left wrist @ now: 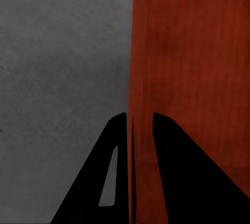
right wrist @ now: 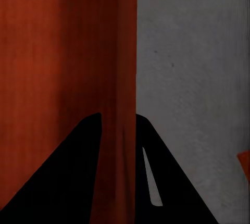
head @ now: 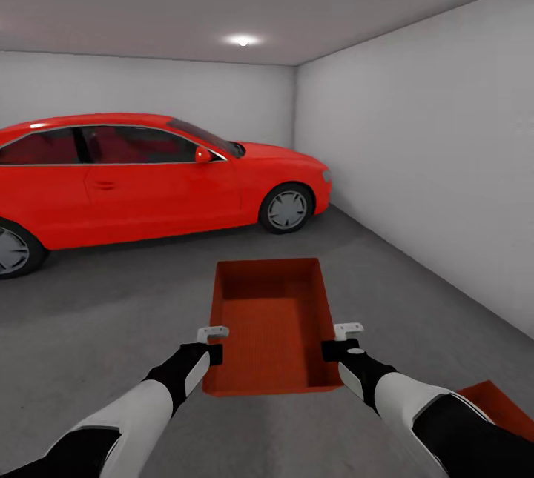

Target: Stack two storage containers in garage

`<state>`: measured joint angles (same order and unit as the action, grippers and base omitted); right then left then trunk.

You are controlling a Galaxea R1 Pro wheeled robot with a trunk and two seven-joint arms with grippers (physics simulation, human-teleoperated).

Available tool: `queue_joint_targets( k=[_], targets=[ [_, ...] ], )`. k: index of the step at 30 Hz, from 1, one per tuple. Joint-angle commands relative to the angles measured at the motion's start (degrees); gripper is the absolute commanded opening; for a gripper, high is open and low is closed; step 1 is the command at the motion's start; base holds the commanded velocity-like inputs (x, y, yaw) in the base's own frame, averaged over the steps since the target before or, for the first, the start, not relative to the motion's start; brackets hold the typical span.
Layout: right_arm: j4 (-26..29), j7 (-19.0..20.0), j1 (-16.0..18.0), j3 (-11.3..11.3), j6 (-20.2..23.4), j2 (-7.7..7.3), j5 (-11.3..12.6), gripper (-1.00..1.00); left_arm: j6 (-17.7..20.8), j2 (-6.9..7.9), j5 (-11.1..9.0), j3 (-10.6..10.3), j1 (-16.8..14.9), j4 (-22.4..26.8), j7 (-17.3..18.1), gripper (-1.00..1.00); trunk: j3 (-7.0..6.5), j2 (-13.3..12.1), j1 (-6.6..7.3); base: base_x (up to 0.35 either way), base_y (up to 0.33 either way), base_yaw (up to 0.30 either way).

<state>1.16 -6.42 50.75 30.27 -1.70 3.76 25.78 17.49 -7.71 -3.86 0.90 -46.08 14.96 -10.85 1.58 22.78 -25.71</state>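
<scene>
Robot stood in the garage [head: 415, 137], facing the red car [head: 148, 174] parked far left. One bin [head: 271, 326] was held out in front, between the two arms, open side up and empty. From the head view it could not be told whether it hung above the floor [head: 111, 330] or already rested on it.

Left tool [head: 213, 343] was closed on the bin's left wall near the near corner; the left wrist view showed its two black fingers [left wrist: 177, 182] straddling the thin orange wall [left wrist: 136, 78], one either side. Right tool [head: 347, 339] gripped the right wall the same way; the right wrist view showed the wall [right wrist: 126, 52] pinched between the fingers [right wrist: 62, 177], with grey concrete beyond.

Second bin [head: 500, 407] showed as an orange corner low at the near right, partly behind the right forearm. It appeared to sit on the floor; a sliver of orange [right wrist: 245, 164] at the edge of the right wrist view was probably the same bin.

Progress, judged: both bins had reached the garage, so the carrying looked done. Stacking not yet done: the held bin was apart from the second one, to its left and farther out. Left to do: bring it over the other bin, lower it on, release both tools.
</scene>
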Motion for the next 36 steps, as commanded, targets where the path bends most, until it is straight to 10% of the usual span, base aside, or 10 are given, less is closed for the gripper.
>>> queue_joint_targets(
  k=[1,36],
  targets=[
    [-1.2,-0.3,0.1,-0.9,-0.3,0.02,1.1,-1.00,-0.1,0.15,1.7,-0.4,0.0,0.3,-0.9,-1.00,0.12,0.1,-0.07,0.323,0.000,-0.250],
    [-1.2,-0.3,0.1,-0.9,-0.3,0.02,1.1,-1.00,-0.2,0.15,1.7,-0.4,0.0,0.3,-0.9,-1.00,0.12,0.1,-0.07,0.323,0.000,-0.250]
  ],
)
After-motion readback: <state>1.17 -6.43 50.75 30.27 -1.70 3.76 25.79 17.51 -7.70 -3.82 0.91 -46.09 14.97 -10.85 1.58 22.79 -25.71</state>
